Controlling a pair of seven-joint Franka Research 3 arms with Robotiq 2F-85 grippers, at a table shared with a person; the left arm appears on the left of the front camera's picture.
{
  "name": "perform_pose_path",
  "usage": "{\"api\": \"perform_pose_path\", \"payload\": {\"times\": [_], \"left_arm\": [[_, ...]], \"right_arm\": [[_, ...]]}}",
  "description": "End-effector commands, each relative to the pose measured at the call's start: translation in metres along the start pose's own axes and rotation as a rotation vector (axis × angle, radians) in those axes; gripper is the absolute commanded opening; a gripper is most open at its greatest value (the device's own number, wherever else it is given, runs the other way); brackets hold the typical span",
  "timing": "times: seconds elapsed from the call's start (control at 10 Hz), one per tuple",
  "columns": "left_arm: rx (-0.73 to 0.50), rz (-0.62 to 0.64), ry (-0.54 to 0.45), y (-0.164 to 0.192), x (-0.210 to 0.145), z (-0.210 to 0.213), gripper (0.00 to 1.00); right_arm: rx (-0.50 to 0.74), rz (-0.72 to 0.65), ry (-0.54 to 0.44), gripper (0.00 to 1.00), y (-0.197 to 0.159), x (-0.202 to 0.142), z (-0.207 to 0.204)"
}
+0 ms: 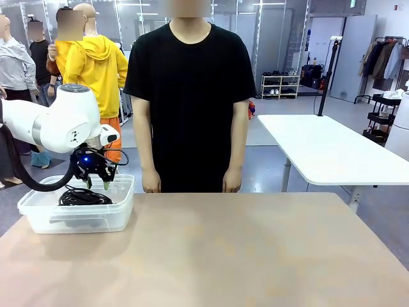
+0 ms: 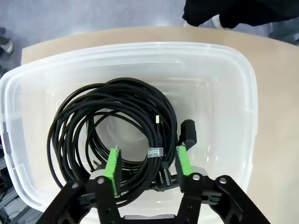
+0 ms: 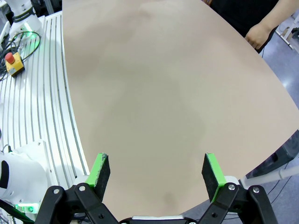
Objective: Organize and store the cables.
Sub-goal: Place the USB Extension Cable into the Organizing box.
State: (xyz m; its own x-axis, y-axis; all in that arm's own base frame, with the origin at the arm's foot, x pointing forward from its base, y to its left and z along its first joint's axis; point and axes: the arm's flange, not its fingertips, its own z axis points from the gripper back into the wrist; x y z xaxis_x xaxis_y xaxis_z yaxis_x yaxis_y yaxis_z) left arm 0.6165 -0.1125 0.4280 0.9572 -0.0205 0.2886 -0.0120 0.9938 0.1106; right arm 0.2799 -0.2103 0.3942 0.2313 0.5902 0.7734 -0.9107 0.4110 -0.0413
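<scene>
We're looking at a white table (image 1: 332, 150) over a grey-blue floor (image 1: 268, 167), a shoe rack (image 1: 280, 85) further back, plus a black trolley (image 1: 381, 118).

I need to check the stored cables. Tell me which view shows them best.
The left wrist view: it looks straight down into the clear bin, showing the black cables as round coils with ties and a plug end. The front view shows them side-on as a dark mass through the bin's wall. The right wrist view faces the bare table.

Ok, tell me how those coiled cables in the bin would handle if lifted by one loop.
The cables would probably sag and uncoil, being thin, loosely wound loops. Likely light. The plug end might snag on the bin.
</scene>
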Motion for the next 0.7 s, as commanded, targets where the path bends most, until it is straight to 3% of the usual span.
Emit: {"api": "perform_pose_path", "payload": {"times": [0.0, 0.6], "left_arm": [[0.019, 0.016, -0.007, 0.0015, -0.0020, 0.0041, 0.98], [0.008, 0.025, -0.020, 0.0040, -0.0041, 0.0108, 1.00]], "right_arm": [[-0.008, -0.009, -0.007, 1.00, -0.0016, 0.0014, -0.0005], [-0.008, -0.009, -0.007, 1.00, -0.0016, 0.0014, -0.0005]]}}
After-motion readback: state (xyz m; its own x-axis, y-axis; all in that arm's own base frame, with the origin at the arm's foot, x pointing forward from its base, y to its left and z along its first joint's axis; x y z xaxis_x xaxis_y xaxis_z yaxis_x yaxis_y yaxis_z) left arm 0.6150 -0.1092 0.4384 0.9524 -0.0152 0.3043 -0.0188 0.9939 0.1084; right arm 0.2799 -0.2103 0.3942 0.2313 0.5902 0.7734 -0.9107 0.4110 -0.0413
